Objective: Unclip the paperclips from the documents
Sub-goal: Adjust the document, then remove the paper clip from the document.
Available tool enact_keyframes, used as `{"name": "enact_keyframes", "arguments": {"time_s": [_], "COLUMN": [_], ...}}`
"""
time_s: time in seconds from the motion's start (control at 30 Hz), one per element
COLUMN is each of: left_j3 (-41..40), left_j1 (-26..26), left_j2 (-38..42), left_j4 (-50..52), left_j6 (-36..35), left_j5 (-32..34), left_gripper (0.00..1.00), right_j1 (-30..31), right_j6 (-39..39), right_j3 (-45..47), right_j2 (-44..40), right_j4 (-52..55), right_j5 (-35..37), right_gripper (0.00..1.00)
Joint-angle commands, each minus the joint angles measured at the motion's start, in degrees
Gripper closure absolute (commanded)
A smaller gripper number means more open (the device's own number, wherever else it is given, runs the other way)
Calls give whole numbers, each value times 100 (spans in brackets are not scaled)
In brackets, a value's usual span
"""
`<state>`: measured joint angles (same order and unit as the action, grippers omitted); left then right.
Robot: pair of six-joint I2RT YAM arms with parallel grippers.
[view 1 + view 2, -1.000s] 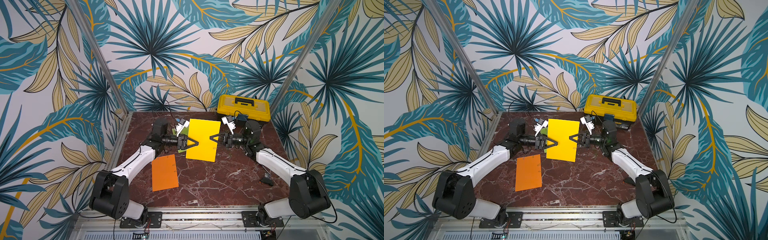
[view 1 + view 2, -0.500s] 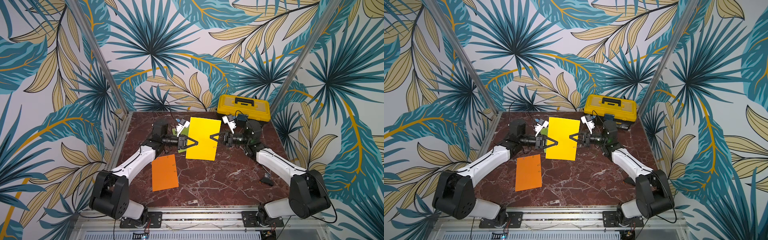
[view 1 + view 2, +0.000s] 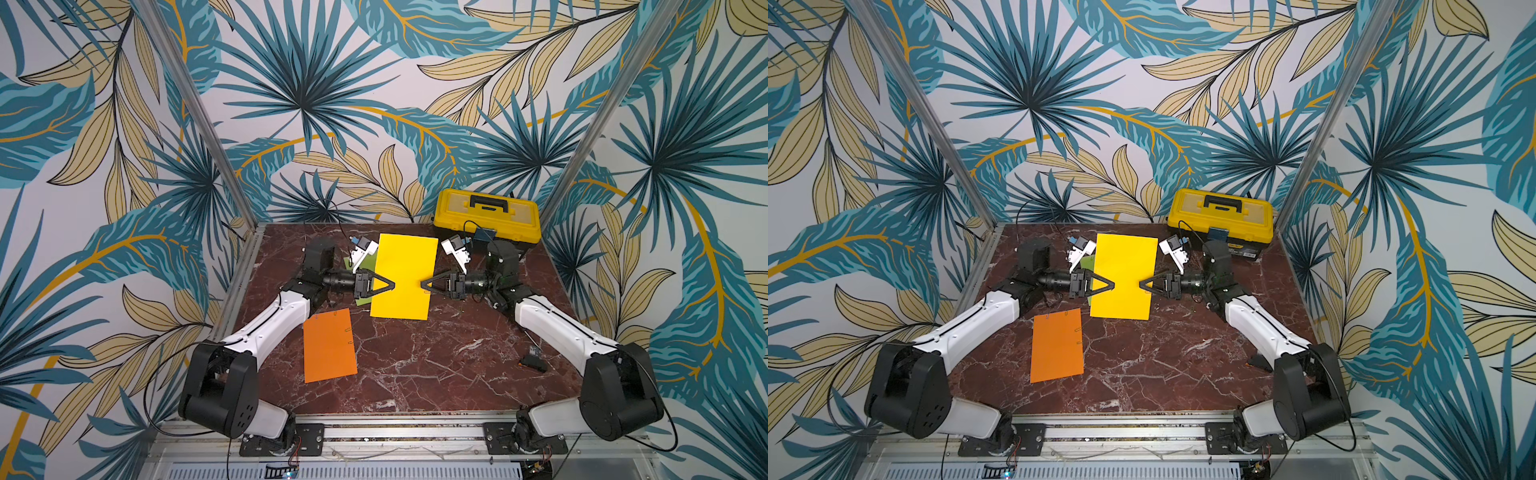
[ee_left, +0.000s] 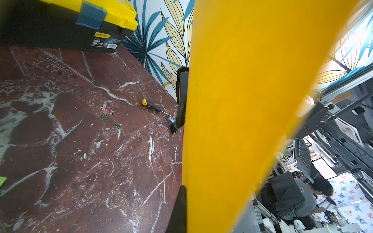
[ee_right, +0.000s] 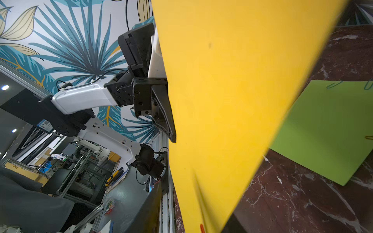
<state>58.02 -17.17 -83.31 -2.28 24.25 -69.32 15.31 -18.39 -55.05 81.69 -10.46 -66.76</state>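
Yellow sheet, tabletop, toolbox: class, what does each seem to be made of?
Yellow sheet: thin matte paper or card; it bows where it is held up. Tabletop: polished red-brown marble, or a print of it; white veins. Toolbox: probably hard plastic; smooth yellow lid, black base.

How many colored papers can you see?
3. The yellow sheet is lifted up in the middle. The orange sheet lies flat nearer the front. The lime green sheet lies beneath the yellow one, mostly hidden from above.
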Motion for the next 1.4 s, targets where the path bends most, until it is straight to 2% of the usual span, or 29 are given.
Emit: {"name": "enact_keyframes", "arguments": {"time_s": [0.0,0.37,0.63,1.03,1.37], "left_j3": [113,87,3,-22,-74], "left_j1": [80,149,153,153,182], "left_j2": [114,210,282,266,297], "left_j4": [-72,-70,-73,-72,-76], "left_j6": [-100,-96,-96,-105,-113], "left_j5": [-193,-301,-319,-301,-275], "left_gripper": [100,100,100,100,100], "right_j1": [-19,-28,-36,-33,-41], "right_j6": [804,942,710,550,558], "right_j3": [-137,-138,-111,-57,-1], "right_j2": [-105,42,112,62,22], "right_j4": [1033,1182,869,646,658], "right_j5": [-166,-152,-179,-303,-303], "right_gripper": [58,57,59,87,91]}}
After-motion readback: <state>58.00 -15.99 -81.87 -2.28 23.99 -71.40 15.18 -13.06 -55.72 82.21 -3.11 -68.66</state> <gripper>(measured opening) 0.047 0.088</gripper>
